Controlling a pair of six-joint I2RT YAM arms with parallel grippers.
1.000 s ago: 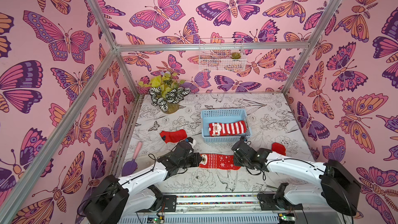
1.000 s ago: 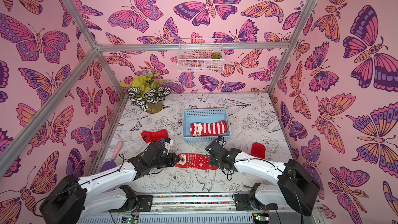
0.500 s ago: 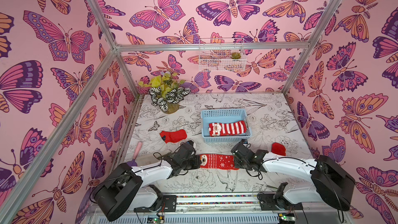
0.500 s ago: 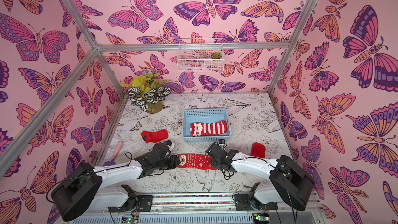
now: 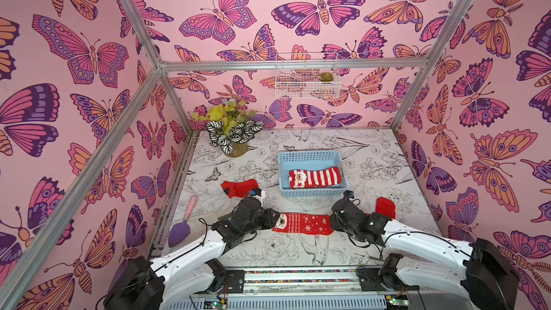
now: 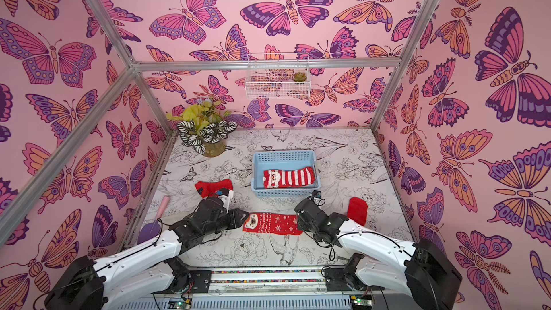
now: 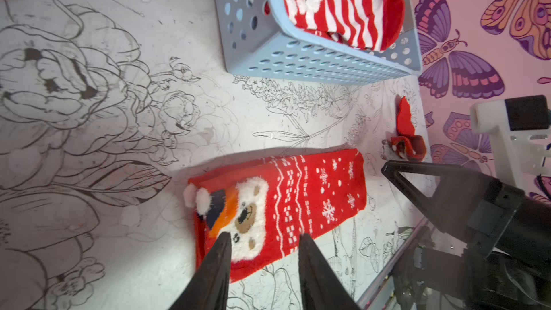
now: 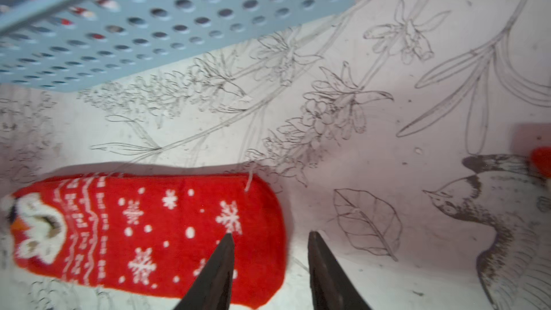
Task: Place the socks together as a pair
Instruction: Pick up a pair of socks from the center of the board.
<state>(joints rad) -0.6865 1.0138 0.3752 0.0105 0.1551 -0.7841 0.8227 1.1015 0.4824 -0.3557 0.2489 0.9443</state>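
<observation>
Left pincer now spread, right pincer too, snowflake sock released, lying flat

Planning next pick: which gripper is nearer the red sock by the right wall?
Right. The right gripper is at the bear sock's end nearest the red sock; the left gripper is at the opposite, bear-face end, farther off.

Left hand and right hand hang low, jaws parted.
</observation>
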